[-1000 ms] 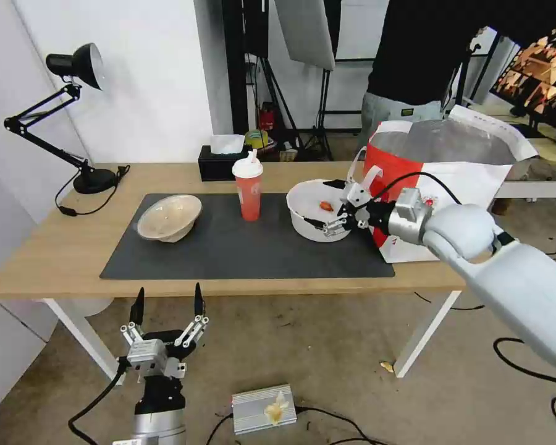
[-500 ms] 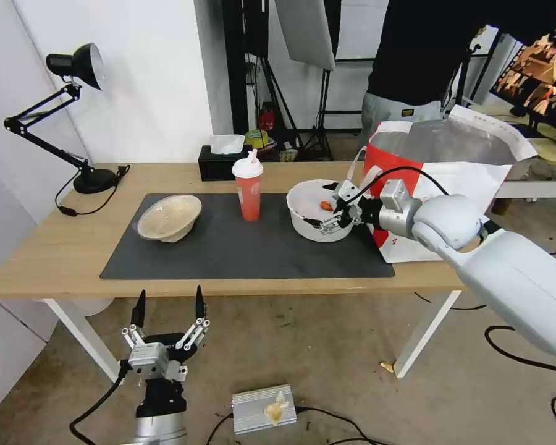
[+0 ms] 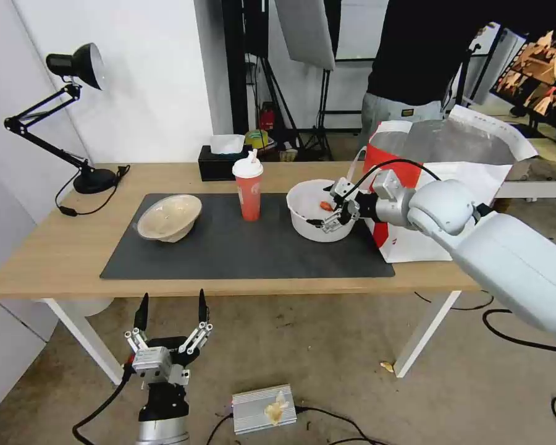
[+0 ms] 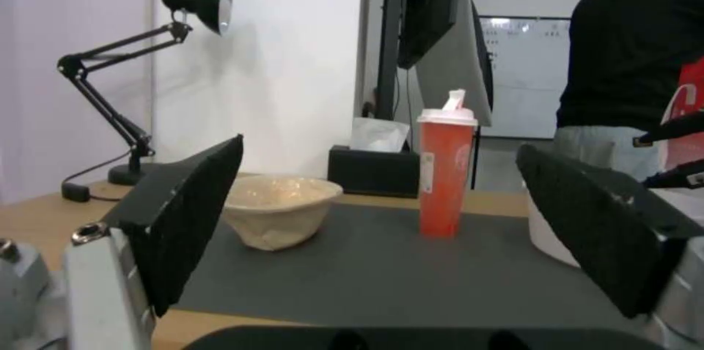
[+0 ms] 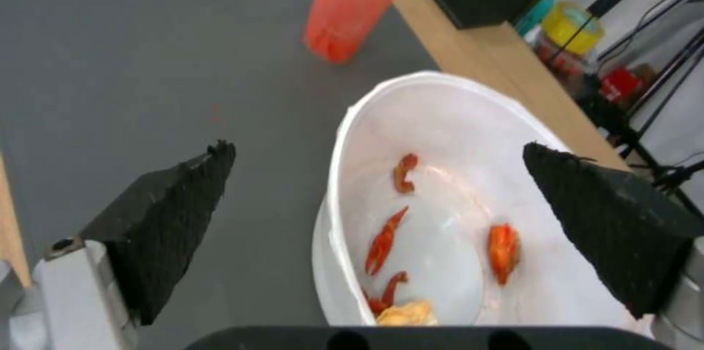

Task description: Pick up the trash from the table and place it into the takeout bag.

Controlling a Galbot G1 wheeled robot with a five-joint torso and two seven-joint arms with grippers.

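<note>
The deep white bowl (image 3: 299, 219) holds red food scraps and sits on the right part of the mat (image 3: 241, 247), on the table (image 3: 62, 247). My right gripper (image 3: 322, 205) is open at its rim. In the right wrist view one finger (image 5: 169, 212) hangs outside the bowl (image 5: 440, 135) over the mat, the other (image 5: 609, 223) over the bowl's far side. The red cup (image 3: 249, 194) stands mid-mat and the beige bowl (image 3: 168, 216) lies tilted at the left. The takeout bag (image 3: 451, 167) stands open at the table's right end. My left gripper (image 3: 170, 306) waits open below the table's front edge.
A black tissue box (image 3: 219, 162) sits at the back edge behind the cup. A black desk lamp (image 3: 83, 176) with its cord stands at the far left corner. A person in black stands behind the bag. A silver box (image 3: 262, 408) lies on the floor.
My right gripper has moved lower at the white bowl's rim, still open. The left gripper has dropped slightly lower.
</note>
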